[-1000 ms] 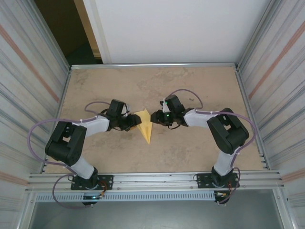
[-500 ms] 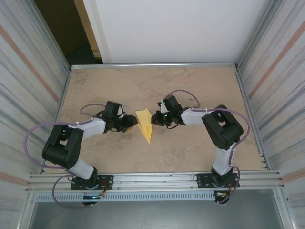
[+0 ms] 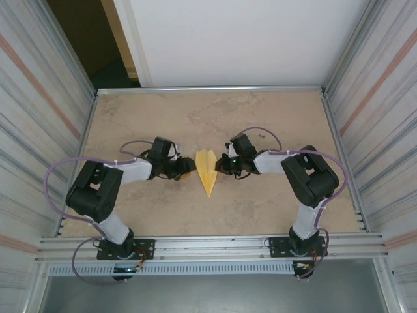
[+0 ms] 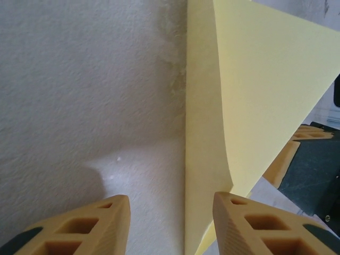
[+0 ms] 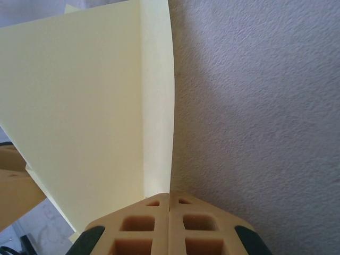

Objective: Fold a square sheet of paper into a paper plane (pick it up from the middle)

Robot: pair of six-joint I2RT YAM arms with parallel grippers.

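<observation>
Your plane point(image 3: 207, 171) sits mid-frame in the top view, nose toward the bases and already a narrow creased dart, with the left gripper point(image 4: 170, 206) released just beside one edge and the right gripper point(image 5: 169, 195) clenched on the other, so probably only final creasing and the middle pickup remain.

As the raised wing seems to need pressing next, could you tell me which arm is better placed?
Probably the left. The left gripper is open and free, with a raised wing of the paper plane beside its finger; the right gripper is shut on the paper's edge, steadying it.
</observation>
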